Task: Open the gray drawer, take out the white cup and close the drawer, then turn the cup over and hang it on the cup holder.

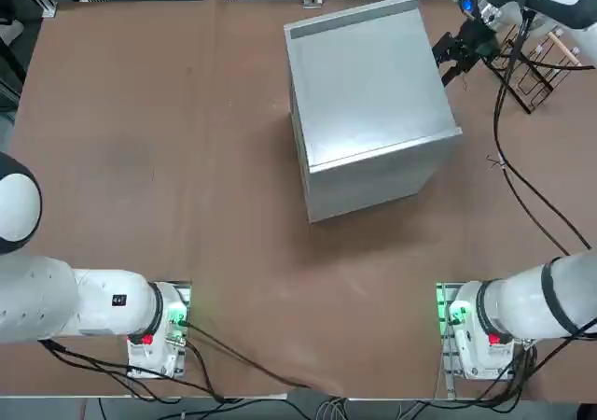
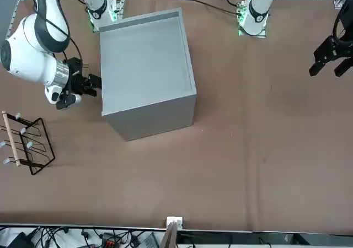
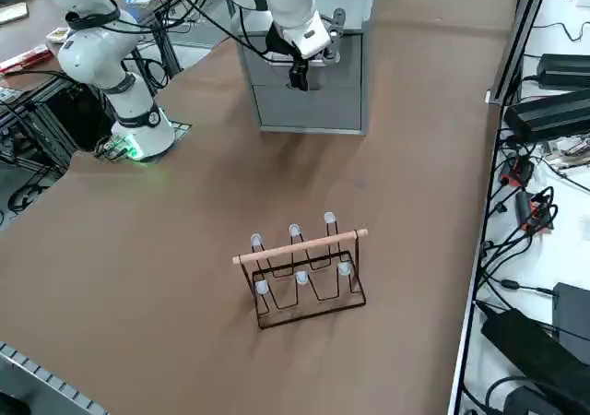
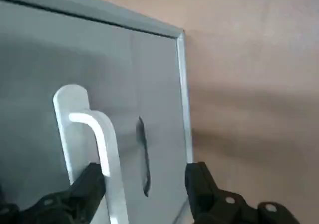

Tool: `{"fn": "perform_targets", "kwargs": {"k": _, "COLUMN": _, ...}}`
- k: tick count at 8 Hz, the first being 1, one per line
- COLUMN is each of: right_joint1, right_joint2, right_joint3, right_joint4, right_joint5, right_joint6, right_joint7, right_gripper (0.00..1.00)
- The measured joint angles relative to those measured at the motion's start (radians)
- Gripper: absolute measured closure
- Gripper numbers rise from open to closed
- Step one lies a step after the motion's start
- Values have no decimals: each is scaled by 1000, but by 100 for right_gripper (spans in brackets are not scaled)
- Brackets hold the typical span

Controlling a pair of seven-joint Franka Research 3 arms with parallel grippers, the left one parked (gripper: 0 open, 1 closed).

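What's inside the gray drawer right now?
I can't tell: the drawer is shut, so its front panel hides the inside. Only its outer face and silvery handle show, with the right claw open near that handle.

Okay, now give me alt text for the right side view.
A robot gripper is at the front of a closed gray cabinet. Nearer the camera, a dark wire rack with a wooden bar and white-tipped pegs stands on the brown table, nothing hanging on it.
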Motion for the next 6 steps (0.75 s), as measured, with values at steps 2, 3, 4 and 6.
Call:
{"fn": "perform_targets", "kwargs": {"k": 2, "right_joint1": -68, "right_joint2": 0, "right_joint3": -3, "right_joint4": 12, "right_joint5": -73, "right_joint6": -43, "right_joint7": -56, "right_gripper": 7}}
{"fn": "perform_targets", "kwargs": {"k": 3, "right_joint1": -117, "right_joint2": 0, "right_joint3": -8, "right_joint4": 13, "right_joint5": -87, "right_joint6": -58, "right_joint7": -102, "right_gripper": 7}}
{"fn": "perform_targets", "kwargs": {"k": 4, "right_joint1": -161, "right_joint2": 1, "right_joint3": -12, "right_joint4": 13, "right_joint5": -97, "right_joint6": -67, "right_joint7": -146, "right_gripper": 7}}
{"fn": "perform_targets", "kwargs": {"k": 6, "right_joint1": -205, "right_joint2": 3, "right_joint3": -14, "right_joint4": 13, "right_joint5": -102, "right_joint6": -71, "right_joint7": -200, "right_gripper": 7}}
